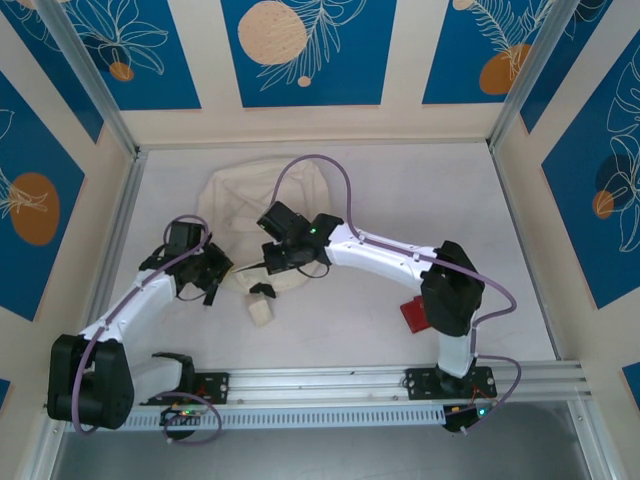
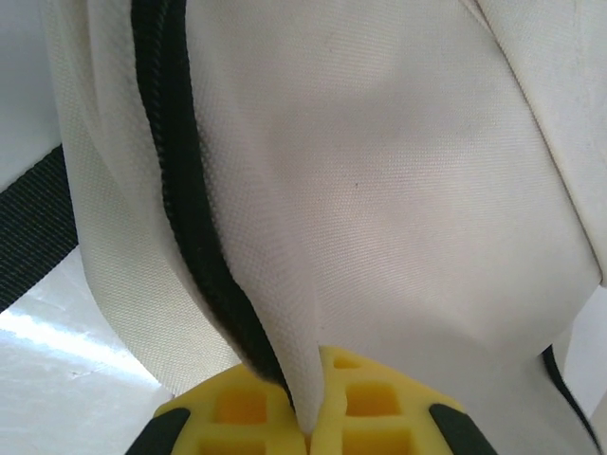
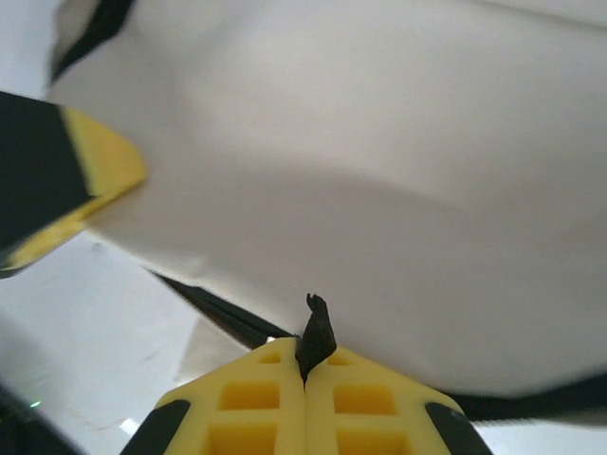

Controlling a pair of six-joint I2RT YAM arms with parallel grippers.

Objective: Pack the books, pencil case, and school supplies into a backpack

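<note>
Walls (image 1: 310, 50): cream, with blue panels bearing leaf and orange-disc motifs, enclosing three sides.
Table (image 1: 400, 190): white, flat.

Item 1. Backpack (image 1: 240, 195): cream-white soft fabric, lying slumped at the left-back of the table, just beyond both grippers. Its near edge is touched by both.

Item 2. Left gripper (image 1: 213, 272): at the backpack's near-left edge. In the left wrist view, the gripper (image 2: 305, 398) has its yellow fingers pressed together on a fold of the backpack (image 2: 398, 190) fabric, right beside the black zipper (image 2: 185, 218). A black strap (image 2: 33, 227) lies to the left.

Item 3. Right gripper (image 1: 262, 266): at the backpack's near edge, close to the left gripper. In the right wrist view, the gripper (image 3: 305, 365) is pinched closed on a small black tab (image 3: 317, 327) at the lower rim of the backpack (image 3: 379, 171).

Item 4. Cream end of a backpack strap: on the table just in front of the backpack, apart from both grippers.

Item 5. Red object (image 1: 412, 314): beside the right arm's base, partly hidden.
</note>
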